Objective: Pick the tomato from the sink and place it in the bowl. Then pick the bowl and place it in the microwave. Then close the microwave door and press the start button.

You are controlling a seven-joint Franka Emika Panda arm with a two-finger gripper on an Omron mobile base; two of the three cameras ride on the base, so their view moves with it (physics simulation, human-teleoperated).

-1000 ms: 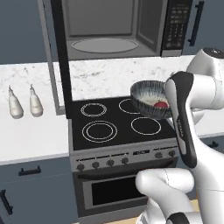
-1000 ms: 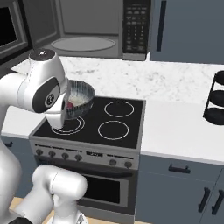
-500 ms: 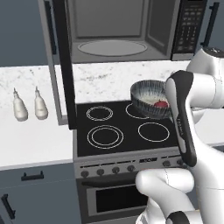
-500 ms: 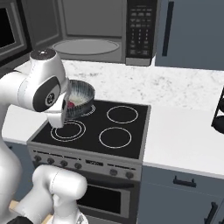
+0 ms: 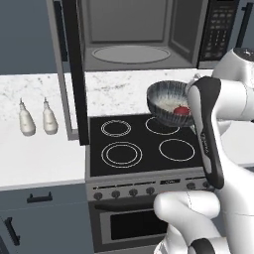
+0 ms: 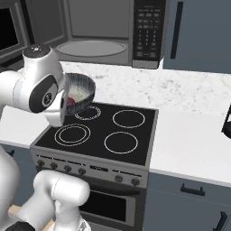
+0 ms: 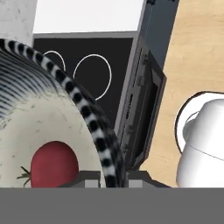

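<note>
Your pincer (image 7: 104,175) is nipped narrowly on the rim of the bowl (image 5: 168,101), which hangs above the stove (image 5: 144,144) with the tomato (image 7: 53,164) inside, just beside the fingers. Keep the bowl level as you carry it up and forward into the open microwave (image 5: 131,37), clearing the microwave door (image 5: 74,69).

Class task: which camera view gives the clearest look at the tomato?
The hand view: the tomato lies large and close inside the bowl. The left base view shows it as a small red patch; in the right base view the arm largely hides it.
</note>
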